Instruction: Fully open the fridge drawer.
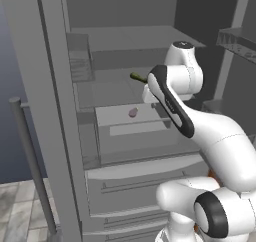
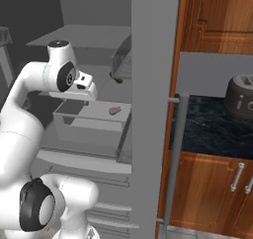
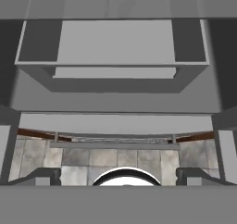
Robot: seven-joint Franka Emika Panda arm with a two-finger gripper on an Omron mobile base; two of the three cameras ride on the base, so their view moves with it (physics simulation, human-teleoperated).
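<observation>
Grey on grey, the fridge drawer (image 1: 131, 127) is sitting partway out of the fridge (image 1: 55, 111), jutting from under a shelf (image 1: 125, 61) with its pale inside showing through the see-through front. In the hand view the gripper (image 3: 118, 176) is looking down at that front from above and in front, its two dark fingertips (image 3: 42, 176) standing far apart at the bottom edge, so the hand is spread and gripping nothing; the front is lying well ahead of the tips, not between them. A small pinkish item (image 1: 133, 112) is resting in the open top of the drawer, and a dark green thing (image 1: 138, 77) is lying on the shelf behind the arm's wrist. Judging from how much box is showing, the drawer is looking only partly open, with more travel left. The risk now is a bad approach: tips coming in too high could be striking the drawer's top rim or the shelf above instead of hooking the front, and a pull angled off the slide line could be jamming the box or letting the front slip free. The wider lower drawer front (image 1: 145, 188) is sitting just underneath, close enough to be caught by mistake.
</observation>
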